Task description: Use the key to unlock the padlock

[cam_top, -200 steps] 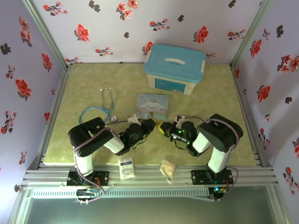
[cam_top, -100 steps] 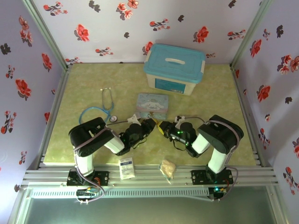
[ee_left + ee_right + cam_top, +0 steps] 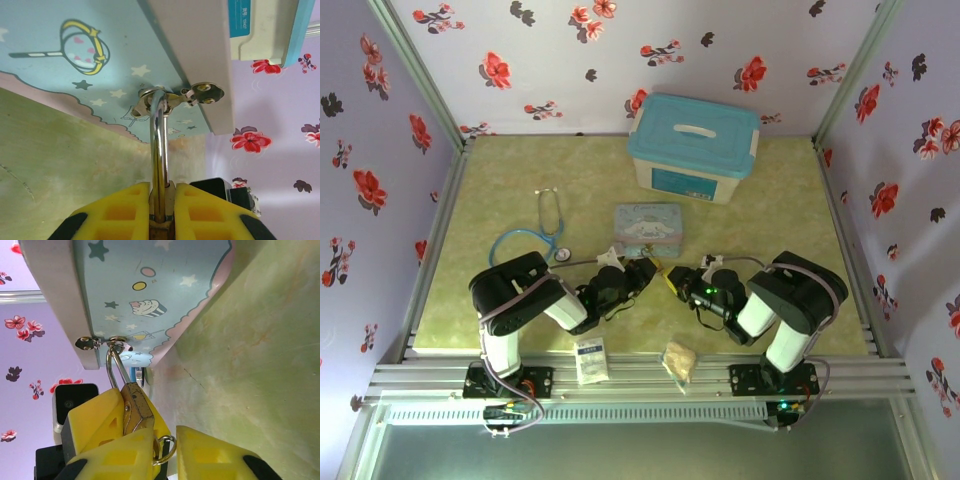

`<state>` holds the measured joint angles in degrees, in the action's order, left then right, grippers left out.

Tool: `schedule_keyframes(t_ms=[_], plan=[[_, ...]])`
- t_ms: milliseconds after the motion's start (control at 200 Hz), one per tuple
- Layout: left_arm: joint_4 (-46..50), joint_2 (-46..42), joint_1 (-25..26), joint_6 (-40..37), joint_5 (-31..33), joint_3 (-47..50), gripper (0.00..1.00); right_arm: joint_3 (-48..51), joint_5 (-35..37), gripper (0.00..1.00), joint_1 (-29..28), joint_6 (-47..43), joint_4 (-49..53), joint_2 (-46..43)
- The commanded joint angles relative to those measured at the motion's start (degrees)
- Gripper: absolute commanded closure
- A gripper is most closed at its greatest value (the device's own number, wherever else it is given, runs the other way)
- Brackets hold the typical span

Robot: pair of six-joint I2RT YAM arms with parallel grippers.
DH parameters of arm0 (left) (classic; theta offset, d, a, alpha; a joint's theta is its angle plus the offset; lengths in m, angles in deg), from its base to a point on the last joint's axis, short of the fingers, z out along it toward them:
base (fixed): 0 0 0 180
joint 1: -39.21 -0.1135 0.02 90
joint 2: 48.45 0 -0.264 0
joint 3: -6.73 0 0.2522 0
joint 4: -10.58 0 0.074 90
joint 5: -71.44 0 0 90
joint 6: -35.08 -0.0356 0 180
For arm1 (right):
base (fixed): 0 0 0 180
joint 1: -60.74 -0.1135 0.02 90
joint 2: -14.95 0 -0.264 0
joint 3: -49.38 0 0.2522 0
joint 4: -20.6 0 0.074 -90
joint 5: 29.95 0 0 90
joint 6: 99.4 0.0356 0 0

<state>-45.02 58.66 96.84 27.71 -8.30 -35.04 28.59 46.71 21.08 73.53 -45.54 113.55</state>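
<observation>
Since a second ago, the right tool (image 3: 673, 279) has drawn back a little toward the near right corner of the table (image 3: 800, 200), and its arm has moved with it. The left tool (image 3: 645, 268) has edged slightly right.

The left tool is clenched on the padlock (image 3: 136, 407), with a yellow finger pressed to each side. The shackle (image 3: 159, 150) runs up through the hasp (image 3: 202, 92) on the tin (image 3: 648, 222), so the padlock hangs at the tin's near side, mid-table.

The right tool sits just below the padlock's body, and a thin ring (image 3: 169, 447) shows in the gap between its fingers. We cannot make out the key itself, nor tell whether this tool is gripping.

The box (image 3: 692, 148) stands at the far edge. The stethoscope (image 3: 545, 235) lies left of the tin, and a white packet (image 3: 590, 360) lies at the near edge. Bare table runs from the tin to the right edge and along the far left corner. Between the two tools there is barely any room.
</observation>
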Motion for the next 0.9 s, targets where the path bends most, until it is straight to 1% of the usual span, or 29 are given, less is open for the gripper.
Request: schedule_keyframes(t_ms=[0, 50, 280, 450, 610, 780, 895], plan=[[-5.6, 0.3, -0.6, 0.3, -0.2, -0.1, 1.0, 0.2, 0.4, 0.9, -0.5, -0.8, 0.5, 0.2], [-5.6, 0.1, -0.6, 0.1, -0.3, -0.1, 1.0, -0.4, 0.2, 0.94, -0.7, -0.7, 0.5, 0.5], [-5.7, 0.7, -0.1, 0.9, -1.0, -0.7, 1.0, -2.5, 0.7, 1.0, -2.0, -0.3, 0.5, 1.6], [-5.6, 1.0, 1.0, 0.7, -1.2, -1.5, 1.0, -3.8, 2.3, 1.0, -2.9, 0.5, 0.5, 2.6], [-5.7, 1.5, 0.8, 1.4, -0.9, -1.2, 1.0, -3.9, 3.2, 1.0, -2.9, -0.6, 0.5, 2.2], [-5.7, 1.6, 0.2, 1.5, -0.2, -0.8, 1.0, -1.1, 3.4, 0.97, -2.9, -3.8, 2.6, 3.4], [-5.6, 1.8, 0.0, 1.7, 0.1, -0.6, 1.0, -0.3, 1.6, 0.82, -3.0, -7.0, 3.9, 5.9]])
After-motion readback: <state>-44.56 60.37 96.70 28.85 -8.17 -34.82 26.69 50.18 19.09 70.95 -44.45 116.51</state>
